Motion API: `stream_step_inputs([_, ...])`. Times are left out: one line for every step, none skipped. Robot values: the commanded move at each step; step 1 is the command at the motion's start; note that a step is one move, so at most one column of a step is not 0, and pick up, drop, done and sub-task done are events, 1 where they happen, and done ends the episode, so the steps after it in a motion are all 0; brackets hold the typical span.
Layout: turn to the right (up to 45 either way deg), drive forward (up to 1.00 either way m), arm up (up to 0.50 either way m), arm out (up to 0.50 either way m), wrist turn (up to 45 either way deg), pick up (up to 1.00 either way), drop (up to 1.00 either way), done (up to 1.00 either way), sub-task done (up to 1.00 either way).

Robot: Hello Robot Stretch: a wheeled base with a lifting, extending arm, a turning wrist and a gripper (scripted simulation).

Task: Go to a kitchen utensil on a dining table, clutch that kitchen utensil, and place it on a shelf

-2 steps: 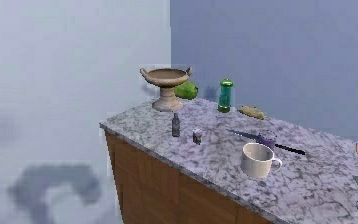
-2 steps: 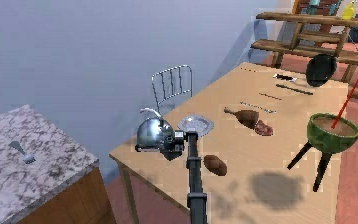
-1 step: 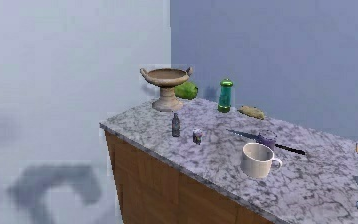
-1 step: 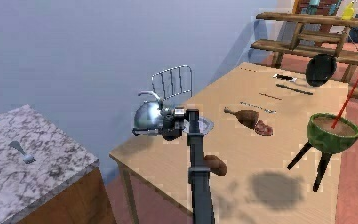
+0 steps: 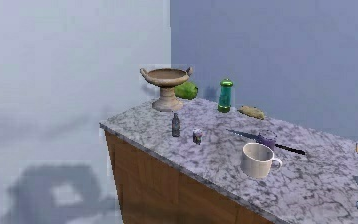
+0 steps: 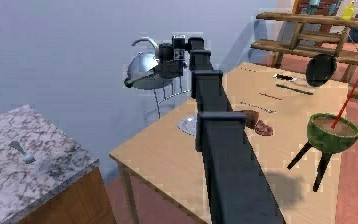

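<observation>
Kitchen utensil, as I judge it, is the silvery domed thing held up in my gripper. My gripper (image 6: 164, 62) stands at the table's far left. So the utensil is in my jaws. They are grasping it.
</observation>
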Motion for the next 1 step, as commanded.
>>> stream_step_inputs([0.0, 0.0, 0.0, 0.0, -45.0, 0.0, 0.0, 0.0, 0.0])
